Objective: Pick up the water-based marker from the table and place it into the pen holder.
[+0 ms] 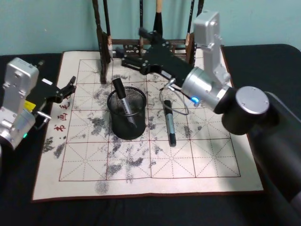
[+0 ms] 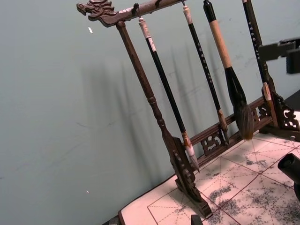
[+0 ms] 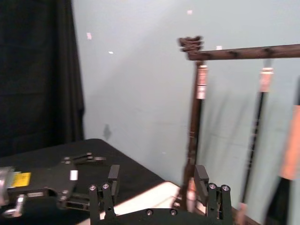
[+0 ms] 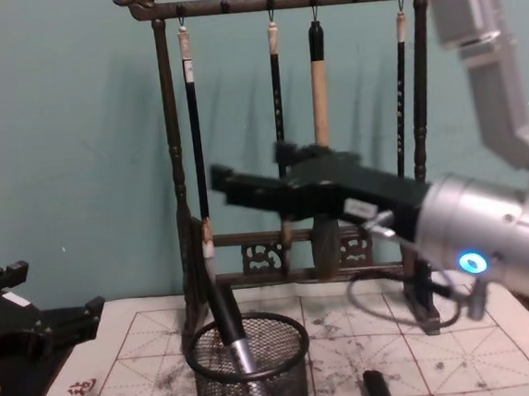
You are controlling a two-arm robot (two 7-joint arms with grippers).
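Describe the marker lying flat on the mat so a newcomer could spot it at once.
On the gridded, ink-stained calligraphy mat, find the black mesh pen holder near the middle. The marker lies flat just to the robot's right of it. The other marker stands tilted inside the holder and the brushes hang from the rack behind; this one alone lies loose.

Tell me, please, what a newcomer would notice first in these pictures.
The right hand, open, hangs above the mat before the brush rack. Nearer the robot, the pen holder holds one marker; a second marker lies on the mat to its right. The left hand sits at the mat's left edge.
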